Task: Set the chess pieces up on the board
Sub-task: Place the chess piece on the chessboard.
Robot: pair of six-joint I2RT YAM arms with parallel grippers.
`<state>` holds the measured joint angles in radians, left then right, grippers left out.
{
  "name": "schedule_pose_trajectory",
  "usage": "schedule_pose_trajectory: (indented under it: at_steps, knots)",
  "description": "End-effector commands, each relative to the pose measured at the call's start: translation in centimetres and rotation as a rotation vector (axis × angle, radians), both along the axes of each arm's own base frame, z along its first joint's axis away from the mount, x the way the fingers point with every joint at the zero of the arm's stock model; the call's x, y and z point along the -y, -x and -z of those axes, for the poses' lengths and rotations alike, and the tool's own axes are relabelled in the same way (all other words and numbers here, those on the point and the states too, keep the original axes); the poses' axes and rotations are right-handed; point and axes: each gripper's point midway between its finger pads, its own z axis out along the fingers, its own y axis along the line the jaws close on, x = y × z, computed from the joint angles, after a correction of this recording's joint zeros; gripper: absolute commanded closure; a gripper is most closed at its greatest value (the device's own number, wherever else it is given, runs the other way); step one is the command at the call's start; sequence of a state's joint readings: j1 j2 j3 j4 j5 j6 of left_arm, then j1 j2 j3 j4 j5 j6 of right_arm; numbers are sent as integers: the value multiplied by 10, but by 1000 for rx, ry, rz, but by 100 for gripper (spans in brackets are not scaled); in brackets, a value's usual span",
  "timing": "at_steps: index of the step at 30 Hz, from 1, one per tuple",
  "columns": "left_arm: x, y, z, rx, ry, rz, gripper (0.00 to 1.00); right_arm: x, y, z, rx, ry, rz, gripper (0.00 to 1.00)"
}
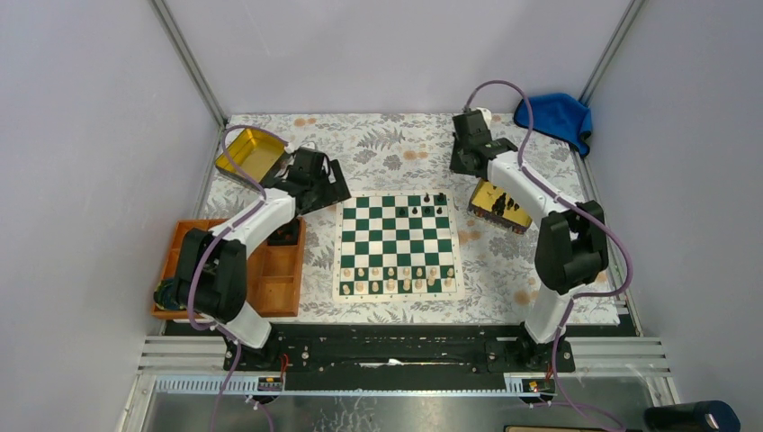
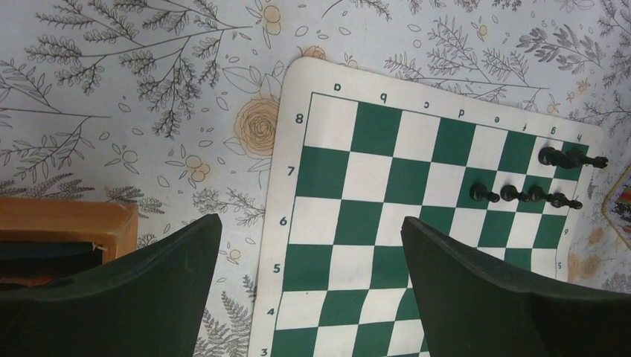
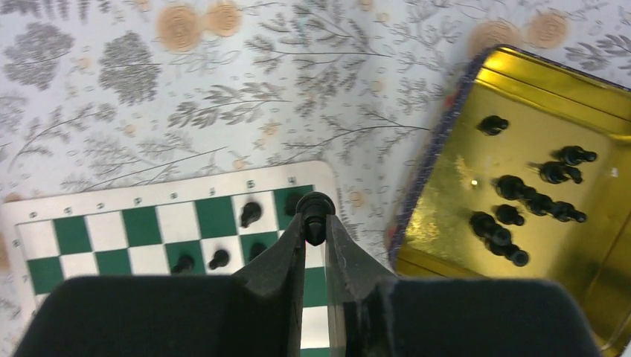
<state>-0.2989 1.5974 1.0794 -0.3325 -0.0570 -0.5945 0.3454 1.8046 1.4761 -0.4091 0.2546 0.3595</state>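
A: Right pincer [image 3: 315, 229]?
B: Clenched on a black chess piece [image 3: 315, 205], pinched at the very tips. Round head over a collar, so it reads as a pawn. A tip grip makes sense: it leaves room to set the piece down among neighbours.
A: Where is it?
B: Aloft over the far right corner of the chessboard [image 3: 111, 202]. Can't tell the height. A handful of placed black pieces [image 3: 219, 259] stand on the two far ranks, right side only, so I'd say this one goes next to them.
A: Supply?
B: Gold tin [image 3: 595, 111] on the bench [image 3: 223, 89], just beside that corner, with loose black pieces [image 3: 521, 195] lying in it. Short carry, presumably why it sits there.
A: Left pincer [image 2: 309, 223]?
B: Released, jaws wide, nothing between. Hangs near the board's far left corner, by the orange tray [image 2: 67, 219]. Idle and clear of the right arm's path, I'd guess.
A: Progress?
B: Early. Cream pieces [image 1: 400, 277] fill the near ranks; most of black's side is unfilled.
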Motion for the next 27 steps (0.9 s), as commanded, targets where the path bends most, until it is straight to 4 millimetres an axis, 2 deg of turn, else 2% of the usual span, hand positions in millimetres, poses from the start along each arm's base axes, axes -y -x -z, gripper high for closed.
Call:
schedule_pose_trajectory:
  at_steps: [1,8,13,19,27]
  knots:
    - [0,-2,-14,62,36,-1,1,-30,-3,-34,72,7,-44,100]
    - [1,7,-16,67,57,5,1,-87,3,-21,41,13,-153,100]
    - [-2,14,-14,64,55,-1,1,-115,5,-8,7,18,-212,100]
    - [-3,16,-13,64,52,-6,1,-130,1,5,-29,23,-250,100]
    - [-4,14,-10,58,47,-14,1,-135,2,34,-115,46,-277,100]
